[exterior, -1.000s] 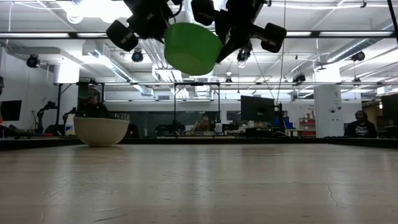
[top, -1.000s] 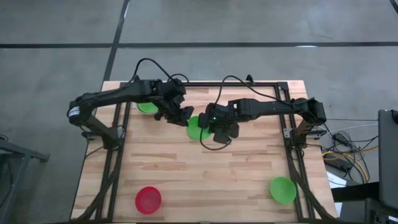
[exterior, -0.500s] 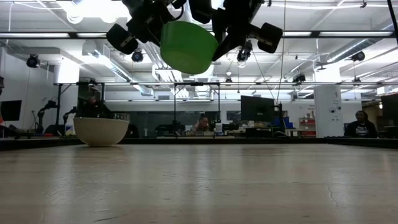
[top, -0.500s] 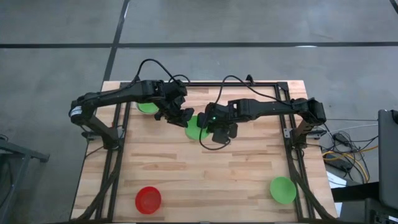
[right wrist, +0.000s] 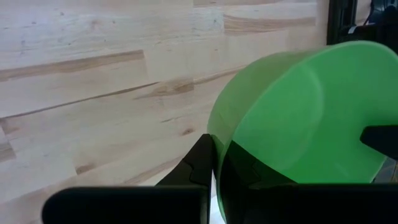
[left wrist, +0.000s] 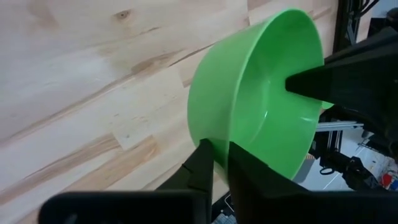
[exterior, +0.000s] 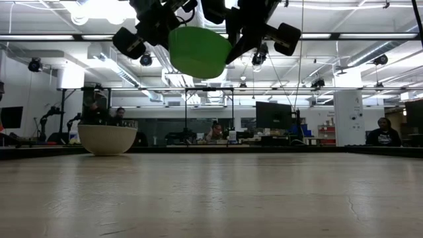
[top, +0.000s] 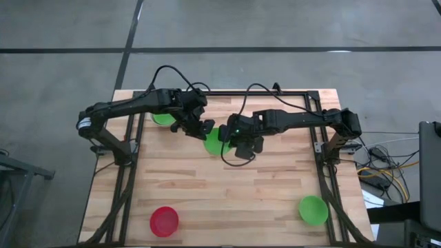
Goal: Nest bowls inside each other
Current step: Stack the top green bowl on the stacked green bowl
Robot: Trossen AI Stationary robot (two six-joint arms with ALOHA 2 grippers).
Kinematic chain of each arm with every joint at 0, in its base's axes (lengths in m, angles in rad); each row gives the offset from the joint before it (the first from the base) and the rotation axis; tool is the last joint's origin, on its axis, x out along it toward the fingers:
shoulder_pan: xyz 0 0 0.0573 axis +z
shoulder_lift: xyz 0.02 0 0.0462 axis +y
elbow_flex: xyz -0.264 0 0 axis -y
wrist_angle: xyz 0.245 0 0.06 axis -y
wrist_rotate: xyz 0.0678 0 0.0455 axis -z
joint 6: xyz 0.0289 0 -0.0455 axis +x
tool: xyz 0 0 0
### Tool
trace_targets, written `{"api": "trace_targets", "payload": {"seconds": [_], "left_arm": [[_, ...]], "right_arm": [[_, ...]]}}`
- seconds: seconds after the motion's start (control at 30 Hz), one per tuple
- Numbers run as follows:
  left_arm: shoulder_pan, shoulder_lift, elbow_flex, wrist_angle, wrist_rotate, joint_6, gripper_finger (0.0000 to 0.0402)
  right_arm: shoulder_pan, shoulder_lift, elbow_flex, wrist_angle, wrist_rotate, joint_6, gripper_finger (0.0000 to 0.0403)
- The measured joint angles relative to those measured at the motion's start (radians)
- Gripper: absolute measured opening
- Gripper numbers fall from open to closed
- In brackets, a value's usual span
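Green bowl [exterior: 197, 51] hangs midair, pinched by left gripper [top: 204, 127] and right gripper [top: 234, 136].

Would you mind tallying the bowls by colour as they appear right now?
Green bowls: 3, one held up between both grippers, one under the left arm, one at a table corner
Red bowl: 1
Whitish bowl: 1, seen clearly only in the low view
Total: 5

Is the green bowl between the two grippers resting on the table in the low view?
No. The green bowl hangs well above the table, held up between the left gripper and the right gripper.
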Motion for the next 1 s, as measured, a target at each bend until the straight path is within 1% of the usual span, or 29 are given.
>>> {"api": "trace_targets", "payload": {"seconds": [0.13, 0.67, 0.83, 1.0], "left_arm": [[0.0, 0.0, -0.001, -0.001, -0.002, 0.005, 0.0027], [0.0, 0.0, -0.001, -0.016, -0.01, 0.018, 0.0024], [0.002, 0.0, -0.001, -0.023, -0.01, 0.024, 0.0024], [0.003, 0.0, -0.001, -0.023, -0.015, 0.026, 0.0024]], "right_arm": [[0.0, 0.0, 0.0, 0.001, 0.0, 0.0, 0.0009], [0.0, 0.0, 0.002, 0.006, 0.0, 0.004, 0.0009], [0.001, 0.0, 0.002, 0.032, -0.001, 0.147, 0.0015], [0.002, -0.003, 0.004, 0.047, -0.004, 0.164, 0.0041]]}}
